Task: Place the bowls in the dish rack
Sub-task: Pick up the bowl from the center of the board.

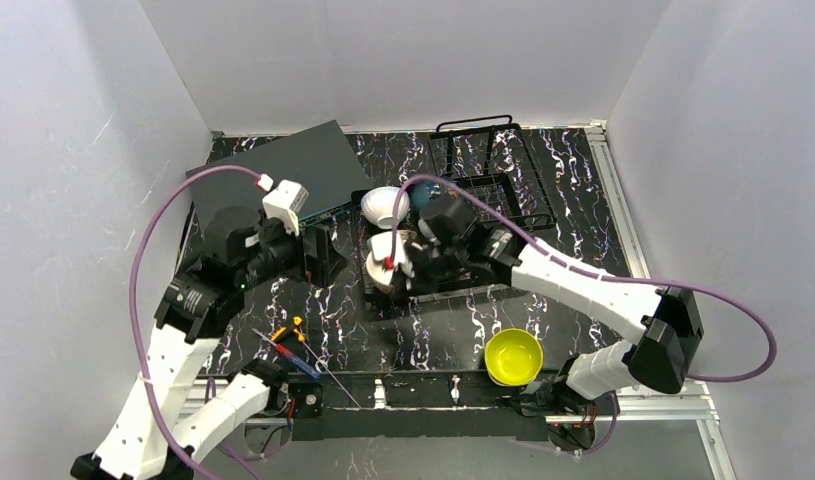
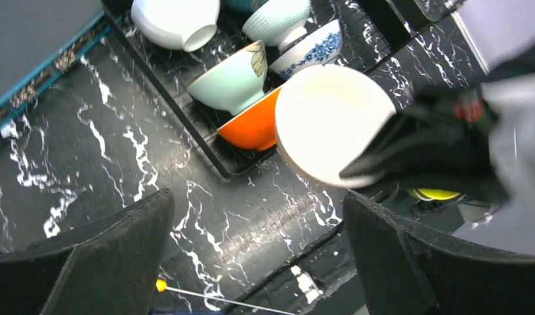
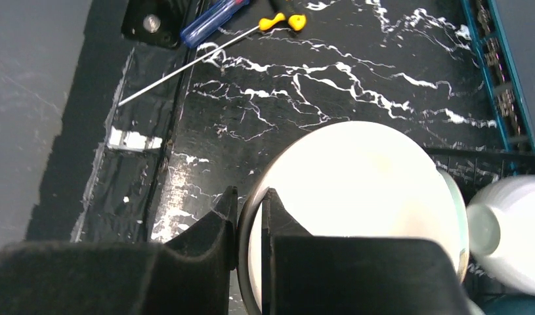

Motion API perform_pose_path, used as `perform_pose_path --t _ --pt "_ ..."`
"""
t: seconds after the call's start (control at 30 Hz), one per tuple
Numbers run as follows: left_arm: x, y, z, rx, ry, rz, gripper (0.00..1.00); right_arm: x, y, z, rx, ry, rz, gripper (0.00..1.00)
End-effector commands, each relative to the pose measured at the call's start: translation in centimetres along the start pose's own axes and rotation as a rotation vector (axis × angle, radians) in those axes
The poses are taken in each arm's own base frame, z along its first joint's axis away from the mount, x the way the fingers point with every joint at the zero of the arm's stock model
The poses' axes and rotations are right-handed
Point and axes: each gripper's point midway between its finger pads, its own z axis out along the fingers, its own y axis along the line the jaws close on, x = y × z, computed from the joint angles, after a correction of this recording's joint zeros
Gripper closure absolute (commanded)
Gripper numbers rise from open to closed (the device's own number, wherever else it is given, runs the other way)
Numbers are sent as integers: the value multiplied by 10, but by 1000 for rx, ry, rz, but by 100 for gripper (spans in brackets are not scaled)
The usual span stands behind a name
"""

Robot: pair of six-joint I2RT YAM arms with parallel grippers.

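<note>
While the right arm stretches leftward across the table, its right gripper (image 3: 249, 203) is clamped on the rim of the cream bowl (image 3: 363, 190), tilted over the dish rack's (image 1: 488, 185) near-left corner beside an orange bowl (image 2: 251, 128); the left gripper (image 2: 256, 200) hangs spread wide and empty just left of the rack, and a yellow bowl (image 1: 513, 355) sits near the right arm's base

Grey flat box (image 1: 283, 165) far left; blue-handled screwdriver (image 3: 215, 21) near marbled table's (image 1: 423, 340) front edge.

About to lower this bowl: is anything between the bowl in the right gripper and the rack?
Nothing visible stands between. The pale bowl hangs over the dish rack's near end, beside the orange bowl already racked.
</note>
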Motion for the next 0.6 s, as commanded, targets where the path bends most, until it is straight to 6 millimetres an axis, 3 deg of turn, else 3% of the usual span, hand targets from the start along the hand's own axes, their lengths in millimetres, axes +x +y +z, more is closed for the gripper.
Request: perform_pose_path --t 0.0,0.2,0.57 --pt "-4 -17 -3 150 -129 219 2 -63 -22 -45 -27 -306 47 99" --pt "-3 -53 -20 388 -362 603 2 -76 -29 -67 -78 -409 144 99" --pt "-3 -70 -19 519 -471 1003 2 -90 -24 -77 -239 -495 284 99"
